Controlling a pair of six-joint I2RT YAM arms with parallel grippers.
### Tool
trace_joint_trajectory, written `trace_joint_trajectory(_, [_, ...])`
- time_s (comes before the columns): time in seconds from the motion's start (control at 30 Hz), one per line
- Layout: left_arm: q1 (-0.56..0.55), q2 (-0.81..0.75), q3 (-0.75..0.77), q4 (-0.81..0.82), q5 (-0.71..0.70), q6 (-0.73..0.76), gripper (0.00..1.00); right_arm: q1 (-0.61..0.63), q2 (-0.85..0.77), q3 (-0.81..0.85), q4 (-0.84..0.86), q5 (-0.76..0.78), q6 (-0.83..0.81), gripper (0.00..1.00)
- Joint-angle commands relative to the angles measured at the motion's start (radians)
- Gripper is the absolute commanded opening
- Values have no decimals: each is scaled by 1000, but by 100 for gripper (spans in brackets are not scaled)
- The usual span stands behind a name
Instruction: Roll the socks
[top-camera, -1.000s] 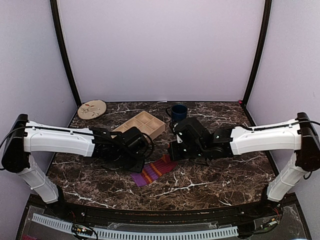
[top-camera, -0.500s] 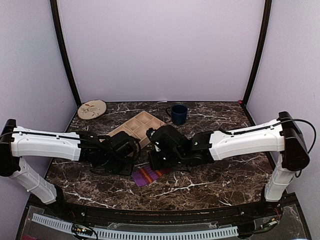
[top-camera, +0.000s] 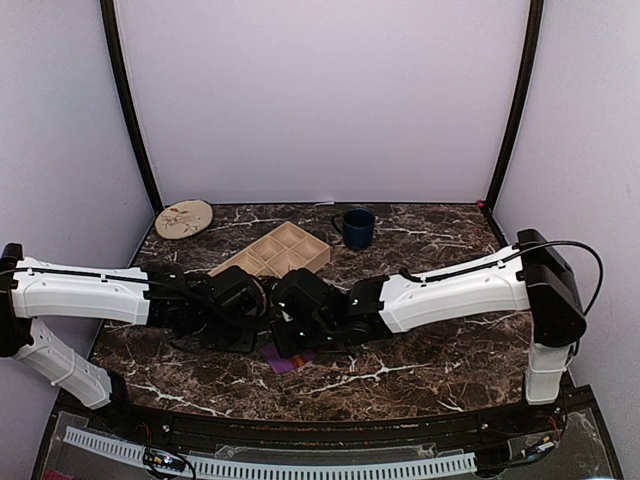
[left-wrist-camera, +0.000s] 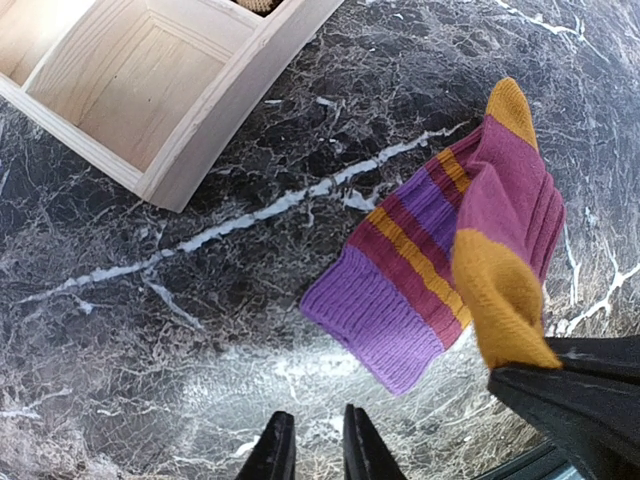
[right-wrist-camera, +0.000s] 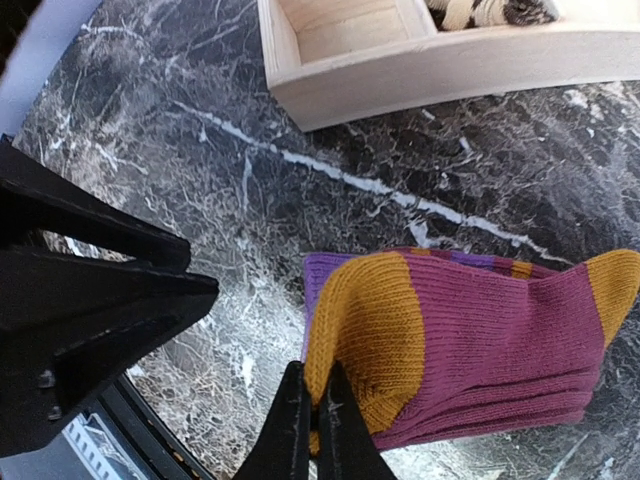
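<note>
A purple sock (right-wrist-camera: 490, 330) with orange and red stripes lies on the marble table, folded over on itself. My right gripper (right-wrist-camera: 313, 388) is shut on its orange toe and holds that end above the purple cuff (left-wrist-camera: 385, 310). My left gripper (left-wrist-camera: 312, 428) hovers low over bare marble just left of the cuff, its fingers a narrow gap apart with nothing between them. In the top view both grippers meet over the sock (top-camera: 288, 360), which is mostly hidden. A dark sock with tan pattern (right-wrist-camera: 485, 10) lies in the wooden tray.
The wooden divided tray (top-camera: 312, 256) stands just behind the grippers, its near wall (right-wrist-camera: 430, 70) close to the sock. A dark blue mug (top-camera: 356, 226) is behind it, and a round tan plate (top-camera: 184, 218) sits at the back left.
My right arm has swung left, dragging the sock's toe end over towards the cuff. My left arm has drawn back leftwards. Less of the sock shows from above.
</note>
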Motion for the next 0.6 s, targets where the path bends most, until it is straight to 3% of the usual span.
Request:
trace_joint_trajectory(0.0, [-8,-35,-19,-36,-14,-14,20,10,22,12,5,-31,1,3])
trace_joint_trajectory(0.17, [-8,-26,-14,-30,-21,-8,20,11,24,-15,6,-47,4,9])
trace_joint_trajectory(0.37, [-8,6,27,-42,-34,13,20,10,12,-40,12,-90,-12,31])
trace_joint_trajectory(0.57, [-7,30,59,-35,-49,36,20,6,-87,-117,50,-47,-17,34])
